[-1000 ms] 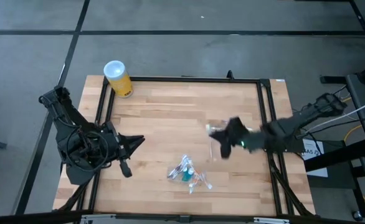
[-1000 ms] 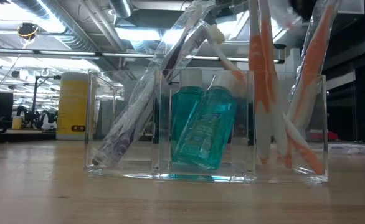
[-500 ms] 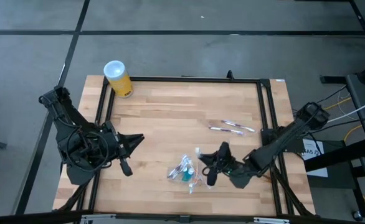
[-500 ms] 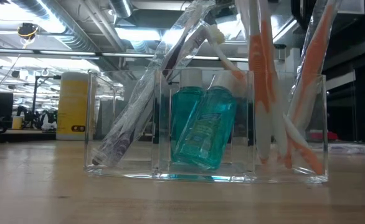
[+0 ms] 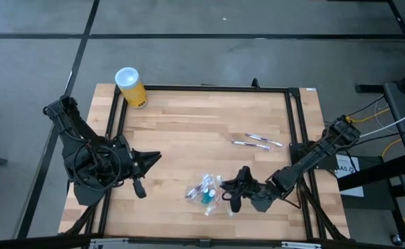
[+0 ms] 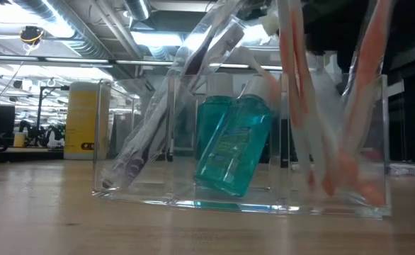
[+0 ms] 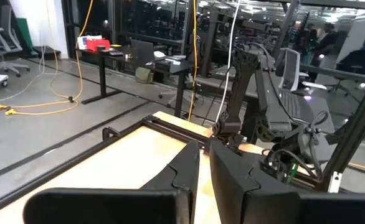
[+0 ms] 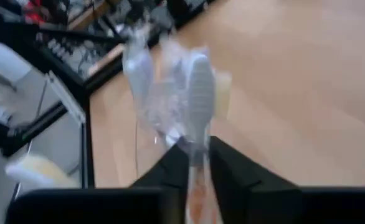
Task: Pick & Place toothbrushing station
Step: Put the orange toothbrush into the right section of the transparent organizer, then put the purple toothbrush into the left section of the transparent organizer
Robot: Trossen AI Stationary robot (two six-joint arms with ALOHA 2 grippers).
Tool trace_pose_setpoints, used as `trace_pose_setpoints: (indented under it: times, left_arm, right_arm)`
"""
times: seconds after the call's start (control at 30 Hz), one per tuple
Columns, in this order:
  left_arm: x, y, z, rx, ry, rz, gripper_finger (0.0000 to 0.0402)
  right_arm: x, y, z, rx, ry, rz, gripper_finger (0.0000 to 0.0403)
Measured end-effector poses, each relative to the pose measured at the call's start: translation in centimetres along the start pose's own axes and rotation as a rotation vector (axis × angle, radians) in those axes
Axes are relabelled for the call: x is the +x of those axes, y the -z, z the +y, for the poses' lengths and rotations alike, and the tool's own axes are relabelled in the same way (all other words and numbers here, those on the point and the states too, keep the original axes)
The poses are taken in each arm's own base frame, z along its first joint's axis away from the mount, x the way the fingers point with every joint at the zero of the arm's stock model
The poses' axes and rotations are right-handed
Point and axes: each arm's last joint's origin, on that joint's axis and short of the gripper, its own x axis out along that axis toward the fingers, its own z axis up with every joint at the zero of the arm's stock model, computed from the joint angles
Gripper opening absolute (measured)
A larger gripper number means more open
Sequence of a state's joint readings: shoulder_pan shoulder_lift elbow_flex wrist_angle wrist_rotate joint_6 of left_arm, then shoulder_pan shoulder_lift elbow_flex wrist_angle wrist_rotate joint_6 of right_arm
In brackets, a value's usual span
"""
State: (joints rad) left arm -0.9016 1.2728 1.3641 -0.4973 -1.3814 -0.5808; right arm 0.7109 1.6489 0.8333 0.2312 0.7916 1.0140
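**A:** How were the right fingers (image 8: pixel 170 171) set?

**B:** Pinched narrowly on a white toothbrush (image 8: pixel 196 87). Its handle ran back between them and its head stuck out just ahead of the tips. Whether the grip was firm, I could not tell.

**A:** And the station itself?

**B:** The clear holder (image 6: pixel 386 142) stood directly ahead of those fingers, just beyond the tips, with the held brush reaching into the end compartment nearest them. Other orange-handled brushes leaned in that same compartment. One compartment farther from the fingers, a teal bottle (image 6: pixel 232 152) sat tilted. In the farthest compartment, wrapped brushes leaned inward.

**A:** Anything loose nearby?

**B:** Two wrapped toothbrushes (image 5: pixel 258 142) lay flat on the tabletop (image 5: pixel 189 117), off to one side of the right fingers and well apart from the holder.

**A:** What room was there?

**B:** The near tabletop edge ran close alongside the fingers and the holder. The black frame rail (image 5: pixel 296 138) was behind them, by the arm. Past the holder, bare wood stretched to the left fingers (image 7: pixel 182 174), which were clenched to a thin slit on nothing and pointed across the table, well to one side of the holder. The yellow canister (image 5: pixel 130 88) stood farthest off, at the far corner.
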Motion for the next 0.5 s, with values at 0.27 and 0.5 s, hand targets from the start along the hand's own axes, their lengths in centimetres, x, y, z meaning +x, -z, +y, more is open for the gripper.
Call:
trace_pose_setpoints:
  times: [0.27,0.5]
  left_arm:
    - [0.0,0.0,0.0,0.000,0.000,0.000,0.0033]
    - [0.0,0.0,0.0,0.000,0.000,0.000,0.0033]
  right_arm:
    - [-0.2,0.0,0.0,0.044,-0.021,0.060,0.0166]
    - [-2.8,-4.5,0.9,0.050,-0.031,-0.152,0.0196]
